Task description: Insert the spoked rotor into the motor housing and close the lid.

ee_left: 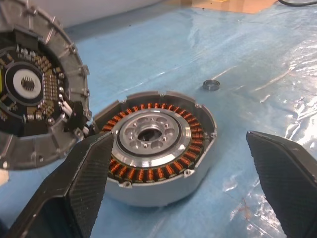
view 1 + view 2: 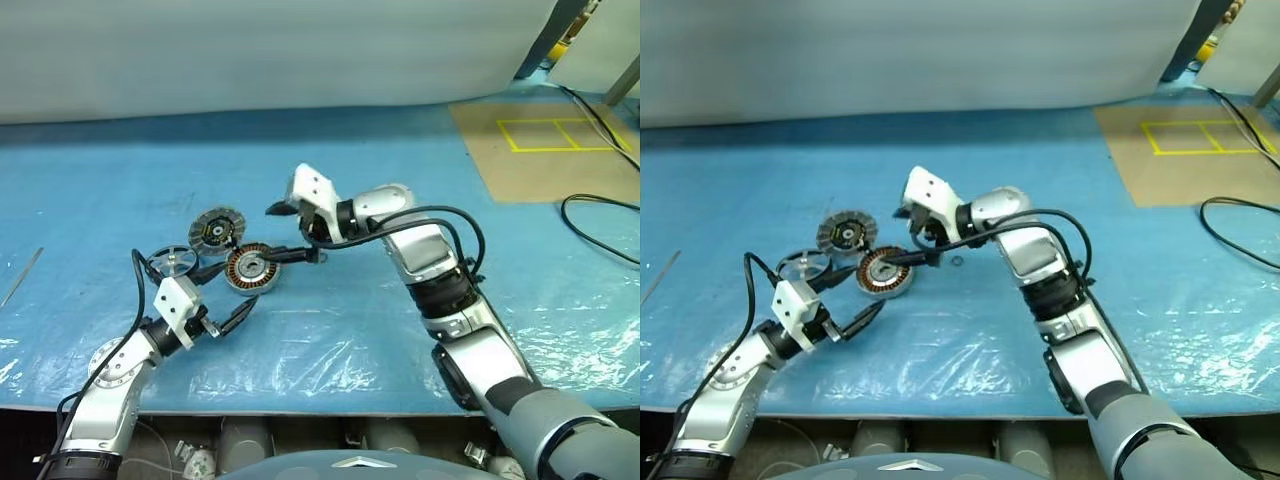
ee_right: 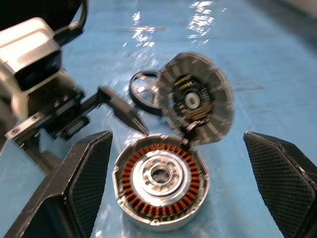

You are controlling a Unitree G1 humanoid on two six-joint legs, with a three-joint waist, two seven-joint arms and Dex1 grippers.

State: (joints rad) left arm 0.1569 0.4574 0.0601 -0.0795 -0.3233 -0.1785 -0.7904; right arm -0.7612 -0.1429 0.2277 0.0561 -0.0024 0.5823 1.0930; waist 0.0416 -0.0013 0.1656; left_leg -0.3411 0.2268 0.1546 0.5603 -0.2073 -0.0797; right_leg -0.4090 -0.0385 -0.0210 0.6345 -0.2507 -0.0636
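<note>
The motor housing (image 2: 250,270), a silver cup with copper windings, lies on the blue table. The lid (image 2: 217,230) stands tilted just behind it, dark inner face showing, its edge at the housing's rim (image 3: 188,136). The spoked rotor (image 2: 172,262) lies flat to the left of both. My left gripper (image 2: 225,293) is open, level and close in front of the housing, with one finger (image 1: 74,188) beside its wall. My right gripper (image 2: 290,232) hangs open above the housing's right side, holding nothing.
A small dark ring (image 2: 956,262) lies on the table right of the housing. A cardboard sheet with yellow tape (image 2: 540,150) and a black cable (image 2: 600,210) are at the back right. A thin rod (image 2: 20,278) lies at the far left.
</note>
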